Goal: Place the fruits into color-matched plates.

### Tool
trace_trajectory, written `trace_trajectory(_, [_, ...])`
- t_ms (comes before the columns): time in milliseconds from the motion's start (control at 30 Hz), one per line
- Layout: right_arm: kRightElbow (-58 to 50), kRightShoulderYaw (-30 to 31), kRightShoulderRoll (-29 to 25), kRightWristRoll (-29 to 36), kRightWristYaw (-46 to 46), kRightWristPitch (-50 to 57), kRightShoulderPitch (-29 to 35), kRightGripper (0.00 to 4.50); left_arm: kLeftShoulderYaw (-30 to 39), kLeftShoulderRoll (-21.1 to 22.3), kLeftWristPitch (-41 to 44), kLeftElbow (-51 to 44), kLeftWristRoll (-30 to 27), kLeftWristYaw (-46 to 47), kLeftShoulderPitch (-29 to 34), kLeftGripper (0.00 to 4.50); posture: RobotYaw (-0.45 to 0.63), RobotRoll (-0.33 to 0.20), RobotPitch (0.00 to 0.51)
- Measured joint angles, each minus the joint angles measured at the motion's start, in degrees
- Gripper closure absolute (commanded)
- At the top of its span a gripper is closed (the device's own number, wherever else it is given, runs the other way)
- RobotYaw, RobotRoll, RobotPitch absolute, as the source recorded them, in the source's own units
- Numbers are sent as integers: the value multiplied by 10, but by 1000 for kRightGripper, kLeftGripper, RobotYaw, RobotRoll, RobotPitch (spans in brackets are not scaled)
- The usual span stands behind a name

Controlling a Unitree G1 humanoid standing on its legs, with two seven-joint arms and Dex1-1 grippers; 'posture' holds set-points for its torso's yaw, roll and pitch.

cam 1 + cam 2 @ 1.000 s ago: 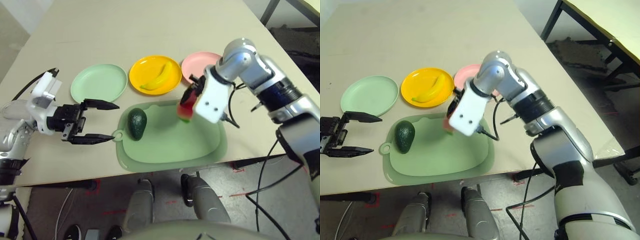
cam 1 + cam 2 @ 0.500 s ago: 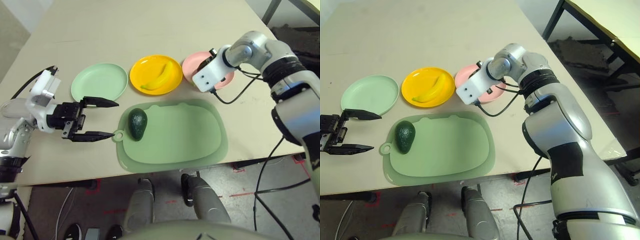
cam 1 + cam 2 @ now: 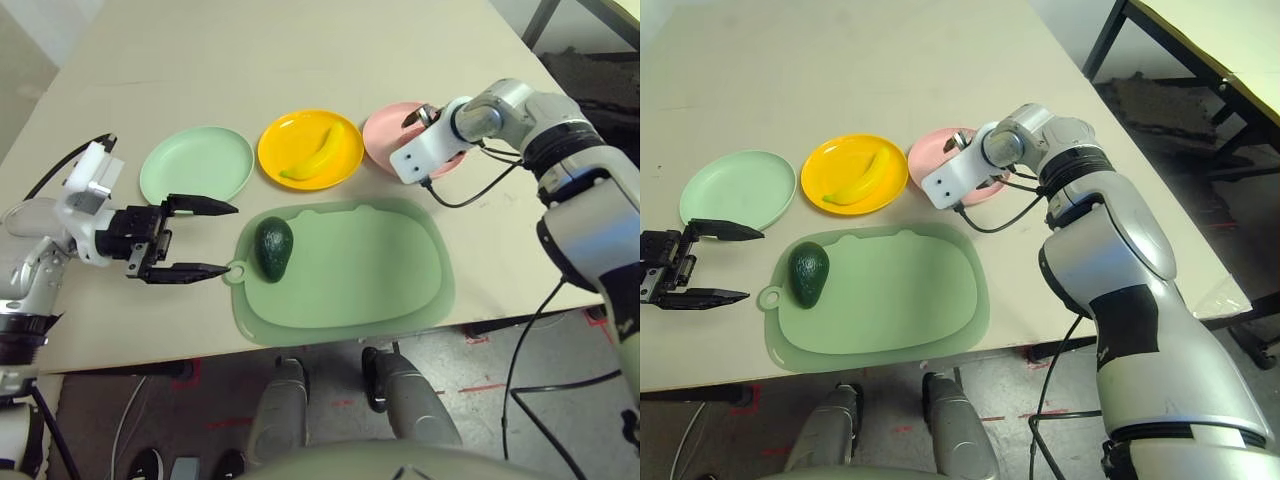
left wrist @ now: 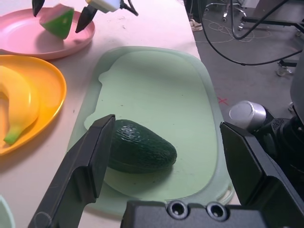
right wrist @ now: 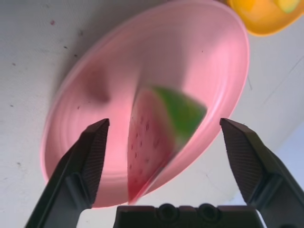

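Three plates (image 3: 196, 165), three fruits (image 3: 274, 247); left gripper (image 3: 190, 240) and right gripper (image 5: 164, 161) both spread, holding nothing.

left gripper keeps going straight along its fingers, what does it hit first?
Probably the avocado on the cutting board: it sits between the open left gripper fingers' line; depth unclear.

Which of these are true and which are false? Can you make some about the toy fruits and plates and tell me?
1. The banana lies in the yellow plate. True.
2. The avocado is in the mint green plate. False: it lies on the green cutting board.
3. The right gripper is squeezing the watermelon wedge. False: its fingers stand open either side of it.
4. The watermelon wedge is over the pink plate. True.
5. The left gripper is open and empty. True.
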Motion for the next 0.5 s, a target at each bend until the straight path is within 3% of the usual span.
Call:
trace_trajectory(233, [-15,-44,-26,46,91,-20,-10,16,-10,-3,-4,12,6,0,-16,0,-80,0,205])
trace_trajectory(400, [-77,-131,-54,167,249,6,-5,16,-20,12,-12,23,7,0,-27,0,-82,0,211])
trace_trajectory(500, [-182,-193,-65,268,350,103,61,16,-33,25,-24,32,6,0,-36,0,-75,0,214])
